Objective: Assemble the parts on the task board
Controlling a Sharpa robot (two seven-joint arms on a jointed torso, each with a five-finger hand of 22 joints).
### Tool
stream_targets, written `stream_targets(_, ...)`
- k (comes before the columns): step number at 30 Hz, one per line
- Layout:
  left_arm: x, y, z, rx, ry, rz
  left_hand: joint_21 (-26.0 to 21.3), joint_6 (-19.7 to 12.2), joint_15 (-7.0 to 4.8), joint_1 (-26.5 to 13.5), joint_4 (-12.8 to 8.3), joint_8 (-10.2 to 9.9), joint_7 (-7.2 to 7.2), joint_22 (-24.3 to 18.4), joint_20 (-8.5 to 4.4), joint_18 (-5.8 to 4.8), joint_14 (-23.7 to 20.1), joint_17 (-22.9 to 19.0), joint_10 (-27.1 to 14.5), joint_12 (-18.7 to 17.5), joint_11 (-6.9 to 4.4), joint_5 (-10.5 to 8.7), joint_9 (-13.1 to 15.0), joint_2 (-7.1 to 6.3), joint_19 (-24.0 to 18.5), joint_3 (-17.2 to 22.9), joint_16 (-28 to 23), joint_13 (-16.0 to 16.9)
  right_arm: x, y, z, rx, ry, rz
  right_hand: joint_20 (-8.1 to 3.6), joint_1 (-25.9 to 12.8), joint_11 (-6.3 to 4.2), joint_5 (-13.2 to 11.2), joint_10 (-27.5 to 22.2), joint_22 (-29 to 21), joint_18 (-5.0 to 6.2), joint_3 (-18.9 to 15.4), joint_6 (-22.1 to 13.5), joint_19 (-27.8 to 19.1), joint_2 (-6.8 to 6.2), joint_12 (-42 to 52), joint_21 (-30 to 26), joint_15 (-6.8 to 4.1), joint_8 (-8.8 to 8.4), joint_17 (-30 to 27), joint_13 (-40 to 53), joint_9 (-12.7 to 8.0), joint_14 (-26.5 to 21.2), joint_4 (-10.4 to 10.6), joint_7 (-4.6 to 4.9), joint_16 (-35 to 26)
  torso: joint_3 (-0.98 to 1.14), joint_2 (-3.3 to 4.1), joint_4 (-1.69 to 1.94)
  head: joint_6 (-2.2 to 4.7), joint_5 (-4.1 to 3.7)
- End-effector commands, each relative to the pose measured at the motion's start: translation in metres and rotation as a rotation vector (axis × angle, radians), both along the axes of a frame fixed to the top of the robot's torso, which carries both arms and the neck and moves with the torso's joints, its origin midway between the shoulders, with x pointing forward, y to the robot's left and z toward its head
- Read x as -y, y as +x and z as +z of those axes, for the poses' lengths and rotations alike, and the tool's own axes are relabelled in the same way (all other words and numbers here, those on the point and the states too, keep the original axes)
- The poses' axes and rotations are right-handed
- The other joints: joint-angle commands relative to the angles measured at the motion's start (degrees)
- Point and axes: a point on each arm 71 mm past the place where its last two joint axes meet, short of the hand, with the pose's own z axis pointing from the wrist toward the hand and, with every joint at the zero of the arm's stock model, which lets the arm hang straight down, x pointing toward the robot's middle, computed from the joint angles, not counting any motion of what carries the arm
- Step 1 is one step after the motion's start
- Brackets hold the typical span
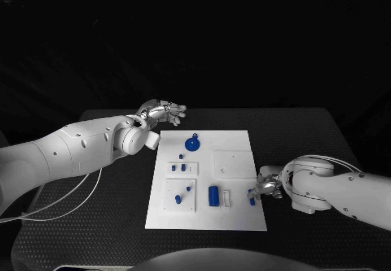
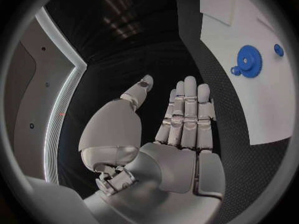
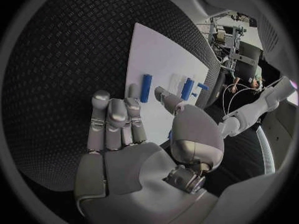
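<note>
**Both robot hands off the parts, board mid-surface**

The white board (image 1: 232,220) lies flat in the middle of the black surface (image 1: 309,130), long side running away from the robot. On it, near the far end, sits a blue gear (image 1: 192,143), with a small blue peg (image 1: 181,156) just nearer than it. Further toward the robot, two short blue pegs (image 1: 186,166) stand side by side in a small raised block. Near the front left of the board, a square block carries two more blue pieces (image 1: 178,198). To the right of that block a blue cylinder (image 1: 214,195) lies along the board, with a pale holder just beside it.

The left robot hand (image 1: 163,112) hovers past the board's far left corner, over the surface and apart from the board. In the left wrist view its fingers (image 2: 186,115) are stretched out straight and side by side, thumb held away, with nothing in the palm; the gear (image 2: 249,60) shows well off to the side of it.

The right robot hand (image 1: 266,187) sits at the board's right edge, level with the cylinder. In the right wrist view its fingers (image 3: 116,120) are extended over the board edge and the thumb stands apart; a blue piece (image 1: 252,200) shows just beside the hand, and I cannot tell whether the hand touches it
</note>
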Motion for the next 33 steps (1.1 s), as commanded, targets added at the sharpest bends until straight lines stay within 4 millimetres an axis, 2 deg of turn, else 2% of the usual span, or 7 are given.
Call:
stream_targets(1,0.002,0.0,0.001,0.001,-0.012,-0.013,-0.2,-0.2,0.08,-0.7,0.3,-0.1,-0.16,0.1,0.0,0.66,0.2,0.1,-0.1,0.1,0.32,-0.08,-0.1,0.1,-0.2,0.0,-0.3,-0.1,-0.002,0.0,-0.005,-0.009,-0.014,0.006,-0.14,0.3,0.01,-0.3,0.4,-0.1,0.79,0.2,-0.2,0.3,0.07,0.4,0.4,-0.35,-0.35,-0.1,0.2,-0.3,-0.2,0.2,-0.06,0.2,-0.03,0.0,0.07,-0.16,0.02)
stream_targets(7,0.002,-0.001,0.001,0.0,-0.012,-0.013,-0.2,-0.2,0.09,-0.7,0.3,-0.1,-0.15,0.1,0.01,0.66,0.2,0.1,-0.1,0.1,0.32,-0.06,-0.1,0.11,-0.2,0.0,-0.3,-0.1,-0.007,-0.003,-0.013,-0.02,-0.018,0.016,-0.18,0.7,0.0,-0.3,0.5,0.0,0.79,0.2,-0.3,0.2,0.33,0.4,0.4,-0.37,-0.38,-0.1,0.2,-0.2,-0.2,-0.1,-0.06,0.3,-0.03,-0.07,0.09,-0.25,0.1)
stream_targets(19,0.005,-0.003,0.002,-0.001,-0.016,-0.022,-0.3,-0.4,0.09,-0.6,0.3,-0.1,-0.08,0.2,0.01,0.67,0.2,0.2,-0.2,0.1,0.36,-0.03,-0.1,0.17,-0.2,0.1,-0.4,-0.1,-0.02,-0.01,-0.023,-0.021,-0.047,0.075,-0.17,4.3,0.11,-0.3,0.1,0.1,0.79,2.2,-0.6,-0.1,1.8,0.2,0.6,-0.25,-0.56,-0.3,0.2,0.3,-0.4,-3.4,0.04,0.4,-0.05,-0.05,0.03,-0.52,0.13)
stream_targets(27,0.003,-0.003,0.002,-0.002,-0.013,-0.017,-0.3,-0.4,0.1,-0.6,0.3,-0.2,-0.06,0.2,0.02,0.67,0.2,0.2,-0.2,0.1,0.37,-0.02,-0.1,0.18,-0.2,0.1,-0.4,-0.1,-0.033,-0.013,-0.025,0.045,-0.11,0.175,0.08,6.3,0.25,-0.3,-0.3,0.2,0.79,1.9,-0.7,-0.3,0.86,-0.2,0.8,-0.1,-0.81,-0.5,0.1,0.6,-0.6,-6.7,0.18,0.5,-0.11,-0.1,0.05,-0.6,0.02)
stream_targets(33,0.003,-0.003,0.002,-0.002,-0.012,-0.015,-0.3,-0.4,0.1,-0.6,0.3,-0.2,-0.05,0.2,0.02,0.66,0.2,0.3,-0.3,0.1,0.38,-0.02,-0.1,0.17,-0.2,0.1,-0.4,-0.1,-0.04,-0.019,-0.032,0.042,-0.122,0.207,0.25,6.8,0.39,-0.3,-0.5,0.1,0.79,1.7,-1.0,-0.4,0.18,-0.3,0.7,0.01,-1.12,-0.6,0.1,0.6,-0.7,-7.3,0.33,0.5,-0.07,-0.06,0.12,-0.7,-0.07)
